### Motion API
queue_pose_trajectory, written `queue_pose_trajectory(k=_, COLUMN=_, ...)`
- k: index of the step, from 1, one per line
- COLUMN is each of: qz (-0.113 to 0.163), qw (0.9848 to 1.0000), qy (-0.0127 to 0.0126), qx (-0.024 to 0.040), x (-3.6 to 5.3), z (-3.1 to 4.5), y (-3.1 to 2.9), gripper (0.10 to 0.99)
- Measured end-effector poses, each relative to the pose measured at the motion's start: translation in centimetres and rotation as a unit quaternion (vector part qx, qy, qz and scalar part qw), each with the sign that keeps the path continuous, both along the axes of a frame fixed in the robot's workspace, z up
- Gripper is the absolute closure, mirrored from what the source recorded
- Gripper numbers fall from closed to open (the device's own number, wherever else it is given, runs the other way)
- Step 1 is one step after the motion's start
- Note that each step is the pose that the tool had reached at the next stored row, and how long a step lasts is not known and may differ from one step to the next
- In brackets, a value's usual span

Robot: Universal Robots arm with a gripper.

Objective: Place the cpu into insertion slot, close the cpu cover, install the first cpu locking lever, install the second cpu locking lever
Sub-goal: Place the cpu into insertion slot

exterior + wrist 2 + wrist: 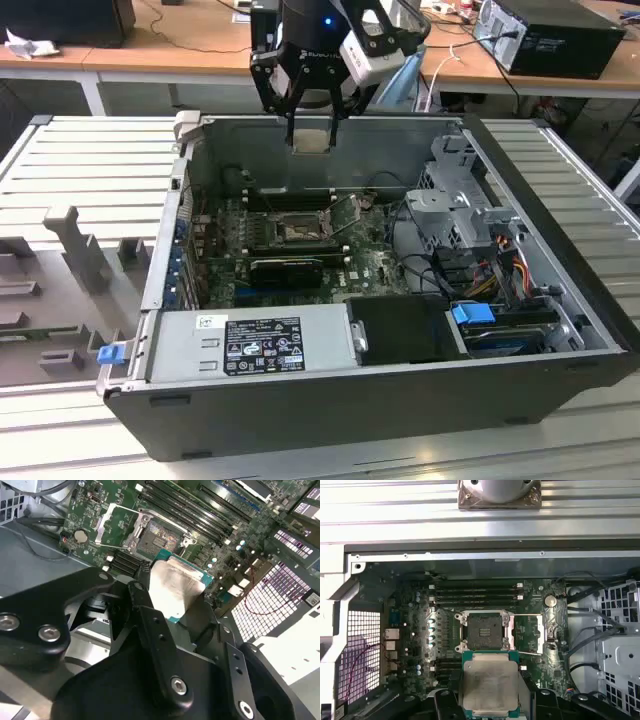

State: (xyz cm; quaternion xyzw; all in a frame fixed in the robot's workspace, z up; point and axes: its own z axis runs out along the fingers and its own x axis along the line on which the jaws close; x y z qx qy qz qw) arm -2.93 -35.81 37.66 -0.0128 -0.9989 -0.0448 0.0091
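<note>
Jaws closed on cpu (490, 685), gripping it by opposite edges, pale metal top up. Chip hangs high over open computer case (300, 410), about level with case's rim in exterior view, well apart from motherboard (415, 605). Insertion slot (485, 630) lies below chip and offset to one side, not directly under it (chip and slot edges look parallel in first wrist view). Cpu cover (540, 632) swung open beside slot; socket bare.

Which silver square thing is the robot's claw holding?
The solid pale silver-grey cpu, pinched in the gripper; the windowed silver cpu cover is flipped open, away from it.
</note>
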Motion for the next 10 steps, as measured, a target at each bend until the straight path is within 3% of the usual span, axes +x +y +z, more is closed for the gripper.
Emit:
queue_pose_trajectory(k=6, qz=-0.015, qw=0.9999, qy=0.0, qx=0.0, x=0.0, z=-0.01, y=0.0, gripper=0.557)
queue_pose_trajectory(k=10, qz=-0.039, qw=0.9992, qy=0.0, qx=0.0, x=0.0, z=-0.02, y=0.0, gripper=0.557)
